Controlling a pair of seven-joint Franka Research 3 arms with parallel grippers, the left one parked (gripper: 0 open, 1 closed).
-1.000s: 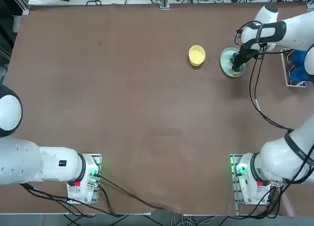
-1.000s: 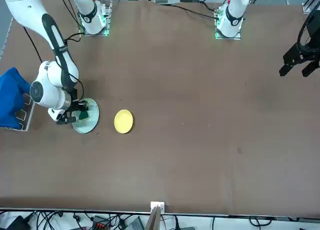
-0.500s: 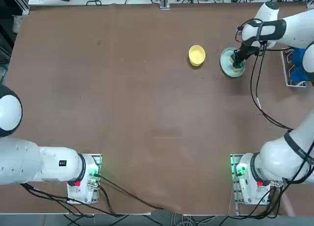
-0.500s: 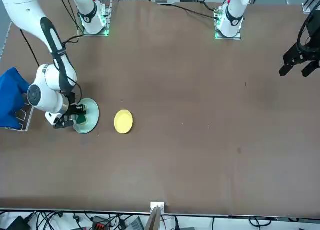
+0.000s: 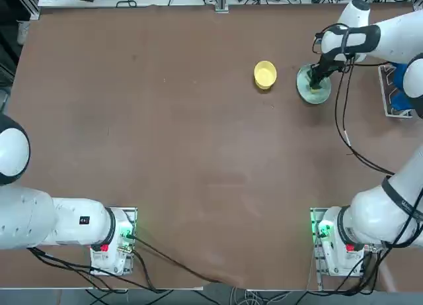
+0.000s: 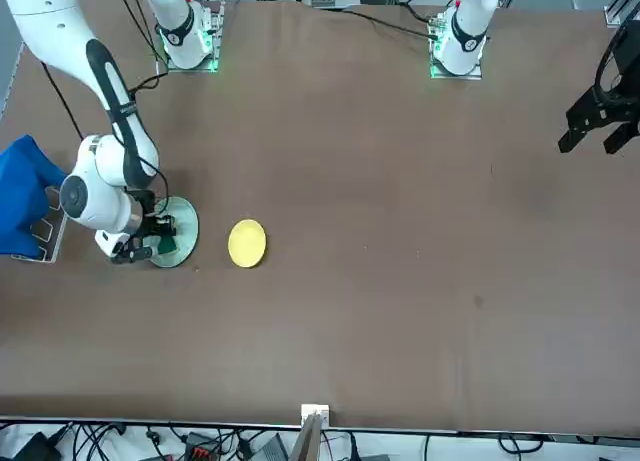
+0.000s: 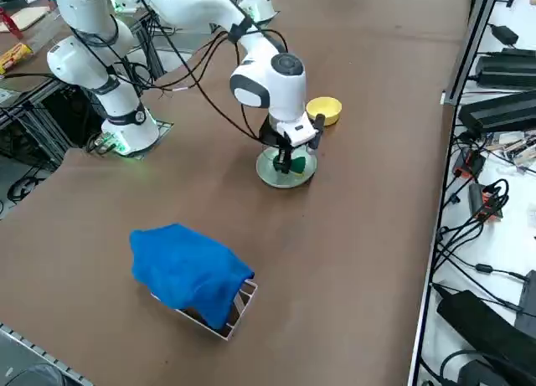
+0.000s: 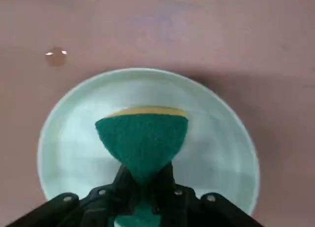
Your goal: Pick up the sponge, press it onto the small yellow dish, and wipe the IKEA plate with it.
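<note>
1. I've got the right gripper (image 8: 142, 187) pinching the sponge (image 8: 141, 138), its fingers squeezing the green block to a narrow waist with the yellow layer showing on the far edge.
2. The sponge sits over the middle of the IKEA plate (image 8: 69, 153), the gripper pointing straight down onto it.
3. In the top view the plate (image 5: 305, 92) is at the upper right of the frame, with the gripper (image 5: 318, 82) right above it.
4. The small yellow dish (image 5: 265, 75) lies just left of the plate there, apart from it.
5. The brown bench (image 5: 198, 153) is otherwise bare across the centre.
6. In the right side view a blue cloth (image 7: 188, 273) is draped over a small rack at the lower left.
7. Cables and black gear (image 7: 502, 110) line the right edge of that frame.
</note>
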